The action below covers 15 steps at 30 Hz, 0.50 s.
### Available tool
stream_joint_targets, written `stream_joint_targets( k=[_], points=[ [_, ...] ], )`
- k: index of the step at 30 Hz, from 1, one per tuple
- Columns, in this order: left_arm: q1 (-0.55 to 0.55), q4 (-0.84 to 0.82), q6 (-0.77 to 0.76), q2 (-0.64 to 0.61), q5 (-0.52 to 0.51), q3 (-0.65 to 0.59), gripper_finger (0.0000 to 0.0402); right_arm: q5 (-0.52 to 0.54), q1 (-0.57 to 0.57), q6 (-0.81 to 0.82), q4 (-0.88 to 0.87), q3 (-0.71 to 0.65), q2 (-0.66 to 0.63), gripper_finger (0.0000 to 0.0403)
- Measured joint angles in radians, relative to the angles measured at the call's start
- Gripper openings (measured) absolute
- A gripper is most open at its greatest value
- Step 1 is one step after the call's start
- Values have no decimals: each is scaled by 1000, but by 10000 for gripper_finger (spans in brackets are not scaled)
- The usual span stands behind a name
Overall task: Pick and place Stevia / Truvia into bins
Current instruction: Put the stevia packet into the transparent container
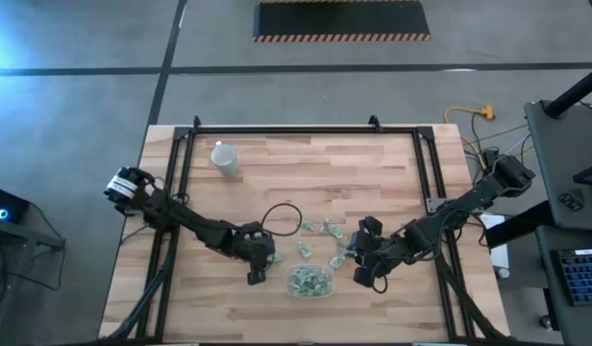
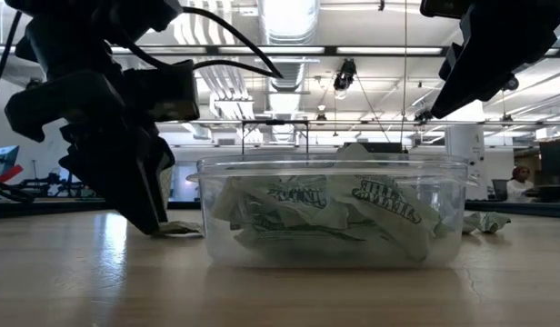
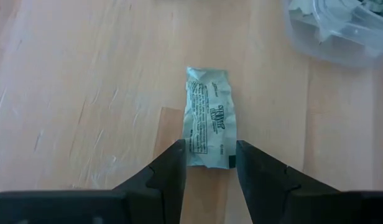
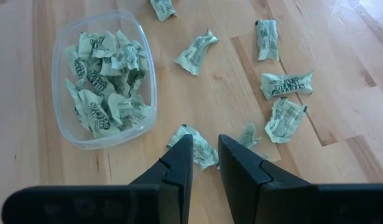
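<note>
One camera hangs above me, looking straight down on the whole table [image 1: 373, 163] and both my arms. Another sits at tabletop height, close against the clear bin [image 2: 330, 213], facing level into the room behind. My two wrist cameras look forward past my own fingers, near the wood. All four views share that bin [image 4: 104, 78].

Sachet [image 4: 195, 148] partly behind right gripper [image 4: 205, 163]

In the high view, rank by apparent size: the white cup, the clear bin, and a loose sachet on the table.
1. Clear bin, widest.
2. White cup, smaller, though it lies tilted, so its outline is unsure.
3. Loose sachet, clearly smallest.
</note>
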Motion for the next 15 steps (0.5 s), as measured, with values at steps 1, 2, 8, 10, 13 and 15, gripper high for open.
stream_joint_targets(
  k=[1, 2, 8, 10, 13, 15],
  points=[
    [0, 0, -2, 0, 0, 0, 122, 0, 0, 0, 0, 0, 0, 68],
    [0, 0, -9, 0, 0, 0, 120, 0, 0, 0, 0, 0, 0, 68],
    [0, -4, -24, 0, 0, 4, 71, 0, 0, 0, 0, 0, 0, 68],
    [0, -4, -24, 0, 2, 4, 47, 0, 0, 0, 0, 0, 0, 68],
    [0, -4, -25, -3, 6, 4, 12, 0, 0, 0, 0, 0, 0, 68],
    [0, -4, -27, -8, 9, 7, 5, 0, 0, 0, 0, 0, 0, 68]
  ],
)
